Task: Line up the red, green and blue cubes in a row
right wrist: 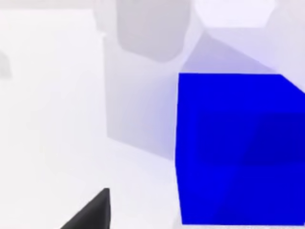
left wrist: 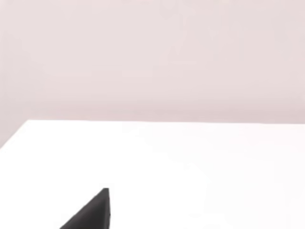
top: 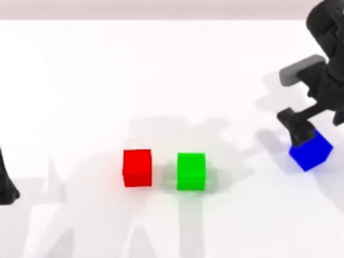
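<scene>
Gripping blue cube off-centre in right gripper, well right of green cube and red cube. Risk: slipping or twisting during transfer. Left gripper parked, state indeterminable.

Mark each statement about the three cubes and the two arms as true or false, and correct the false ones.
1. The red cube lies left of the green cube. True.
2. The blue cube touches the green cube. False: it sits apart at the table's right.
3. The right gripper is at the blue cube. True.
4. The left arm reaches over the red cube. False: it stays at the left edge.
</scene>
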### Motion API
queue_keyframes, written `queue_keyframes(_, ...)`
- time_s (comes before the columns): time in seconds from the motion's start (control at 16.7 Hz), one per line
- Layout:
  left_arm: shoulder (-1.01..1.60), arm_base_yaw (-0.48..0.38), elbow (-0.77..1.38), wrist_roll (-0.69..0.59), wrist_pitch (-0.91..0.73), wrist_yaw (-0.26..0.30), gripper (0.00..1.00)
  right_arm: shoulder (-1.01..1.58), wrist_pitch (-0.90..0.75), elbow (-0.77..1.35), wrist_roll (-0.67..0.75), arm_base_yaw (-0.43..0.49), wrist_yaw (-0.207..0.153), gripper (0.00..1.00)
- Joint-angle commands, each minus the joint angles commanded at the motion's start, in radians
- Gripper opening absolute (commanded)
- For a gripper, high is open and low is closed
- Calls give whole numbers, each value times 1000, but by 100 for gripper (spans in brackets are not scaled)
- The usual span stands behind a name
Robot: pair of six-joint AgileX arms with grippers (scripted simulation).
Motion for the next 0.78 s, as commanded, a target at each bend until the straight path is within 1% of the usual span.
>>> queue_keyframes(0.48,0,0,0,0,0,0,100,103,274,-169,3,0,1,100)
queue_keyframes(0.78,0,0,0,0,0,0,100,109,288,-178,3,0,1,100)
